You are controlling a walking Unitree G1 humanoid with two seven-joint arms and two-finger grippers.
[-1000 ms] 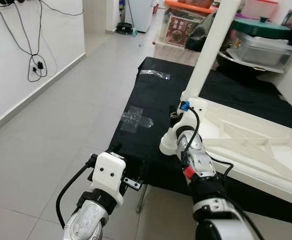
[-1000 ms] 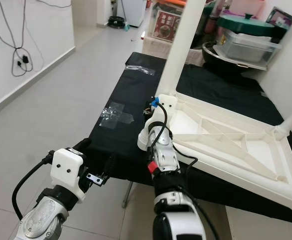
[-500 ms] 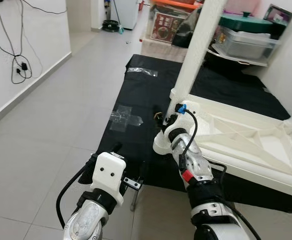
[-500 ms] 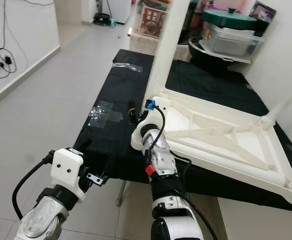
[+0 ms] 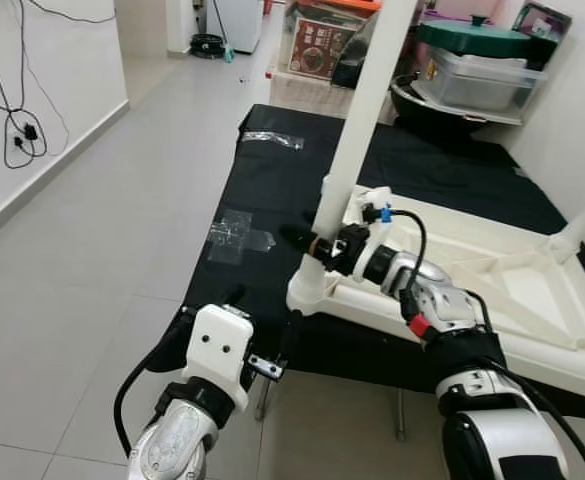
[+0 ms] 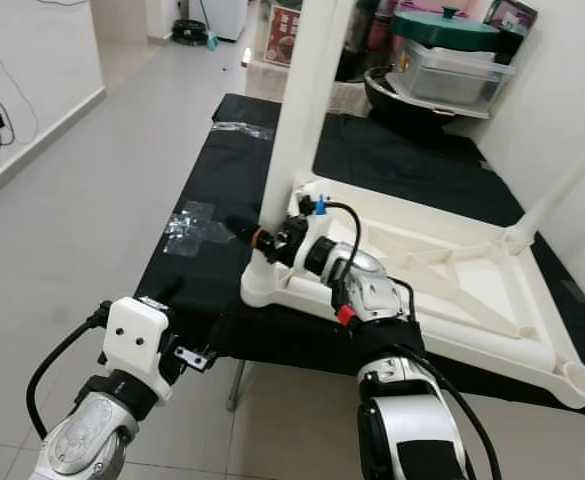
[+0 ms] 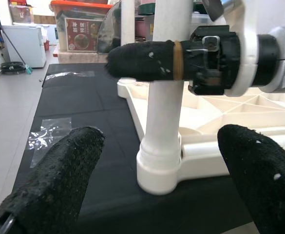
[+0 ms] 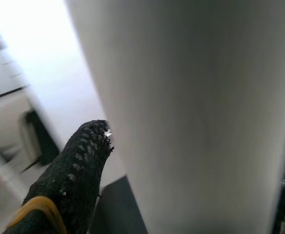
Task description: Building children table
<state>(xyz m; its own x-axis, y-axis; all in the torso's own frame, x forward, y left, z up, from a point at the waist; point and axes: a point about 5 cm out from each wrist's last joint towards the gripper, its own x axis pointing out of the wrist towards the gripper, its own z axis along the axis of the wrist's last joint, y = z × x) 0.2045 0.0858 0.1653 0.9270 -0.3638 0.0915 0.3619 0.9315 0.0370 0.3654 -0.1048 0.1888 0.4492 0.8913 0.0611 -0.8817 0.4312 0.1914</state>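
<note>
Swung sideways since before, right tool (image 5: 307,240) clamps the stiff, light table leg (image 5: 357,125) low; left tool (image 7: 157,190) gapes apart.

No lettering, brand, number or sign can be read anywhere in these views. A red-framed printed panel on the box (image 5: 317,47) standing on a light wooden surface beyond the black mat carries a picture and small marks, but they are too blurred and too small to make out. The same box (image 7: 80,38) appears in the left wrist view, equally illegible.
</note>
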